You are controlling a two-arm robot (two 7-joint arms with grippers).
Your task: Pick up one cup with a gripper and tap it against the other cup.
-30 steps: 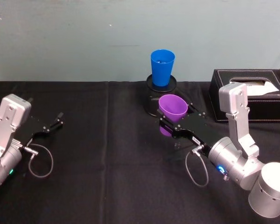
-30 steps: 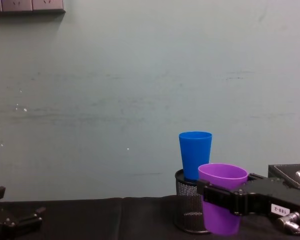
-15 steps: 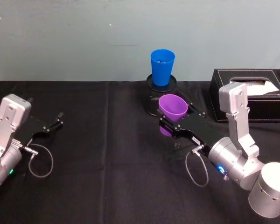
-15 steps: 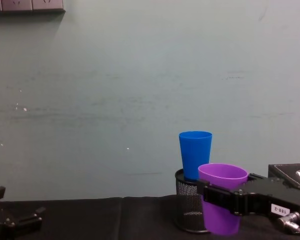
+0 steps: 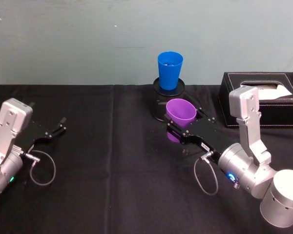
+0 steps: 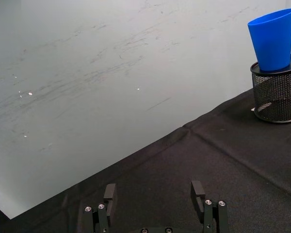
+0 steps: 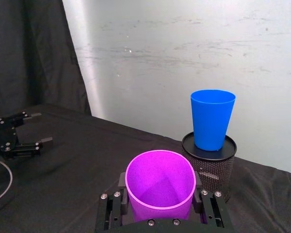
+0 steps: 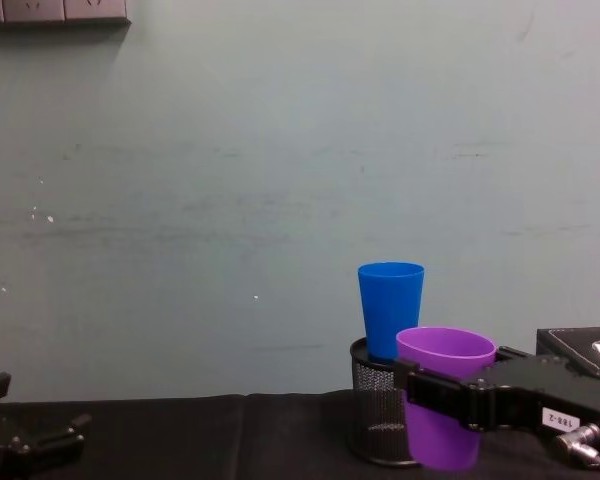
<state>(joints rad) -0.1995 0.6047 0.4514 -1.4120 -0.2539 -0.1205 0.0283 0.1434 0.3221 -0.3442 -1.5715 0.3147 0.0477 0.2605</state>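
Observation:
My right gripper [image 5: 184,126] is shut on the purple cup [image 5: 180,113], holding it upright a little above the black cloth. In the right wrist view the purple cup [image 7: 160,185] sits between the two black fingers, its mouth open upward. The blue cup [image 5: 169,70] stands upright on top of a black wire-mesh pen holder [image 5: 162,102] just behind the purple one. From the chest view the purple cup [image 8: 442,405] hangs in front of and slightly right of the blue cup [image 8: 390,309], apart from it. My left gripper [image 5: 56,130] rests open at the far left.
A black tissue box [image 5: 263,97] stands at the back right, close behind my right arm. The black tablecloth [image 5: 117,170] stretches between the two arms. A pale wall [image 5: 88,39] closes off the back.
The purple cup has not moved in the right gripper. The left arm has not moved.

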